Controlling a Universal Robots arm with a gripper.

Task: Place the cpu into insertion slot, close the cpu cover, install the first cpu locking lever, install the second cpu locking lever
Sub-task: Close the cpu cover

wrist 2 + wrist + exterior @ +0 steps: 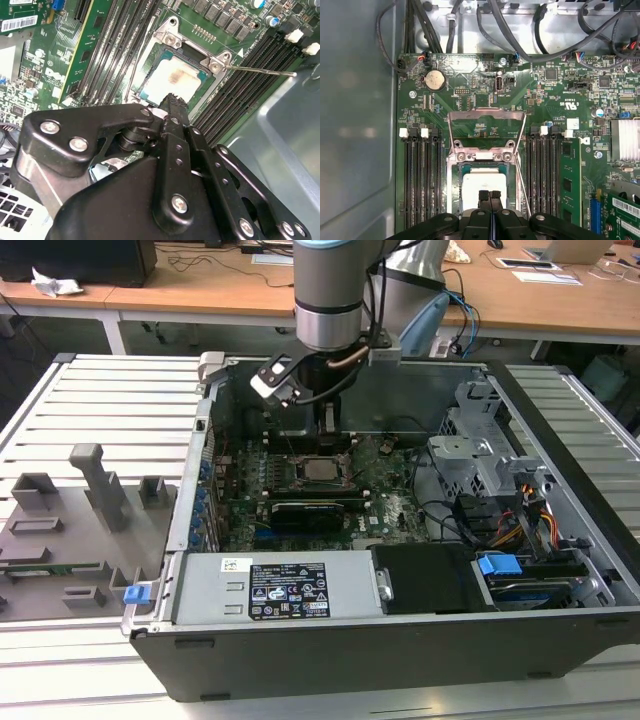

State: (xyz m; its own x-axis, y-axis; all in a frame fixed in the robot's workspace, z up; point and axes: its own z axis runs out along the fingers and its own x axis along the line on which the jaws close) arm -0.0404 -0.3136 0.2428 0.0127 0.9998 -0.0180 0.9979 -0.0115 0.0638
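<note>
Here we see the fingers (485, 197) shut tip against tip with nothing held between them, hanging right over the insertion slot (453, 186). The cpu (482, 184) lies flat inside the slot, pale face up. In both wrist views the closed tips cover one edge of the cpu (172, 80); we cannot tell whether they touch it. The cpu cover (486, 115) is swung open, laid back from the slot on its hinge side, and green board shows through its square window. A thin locking lever (261, 71) sticks out from one corner of the slot, unlatched. Black memory slots (419, 180) run along both flanks of the slot. In the exterior view the arm (326, 300) stands straight above the slot, inside the open computer case (400, 650).
</note>
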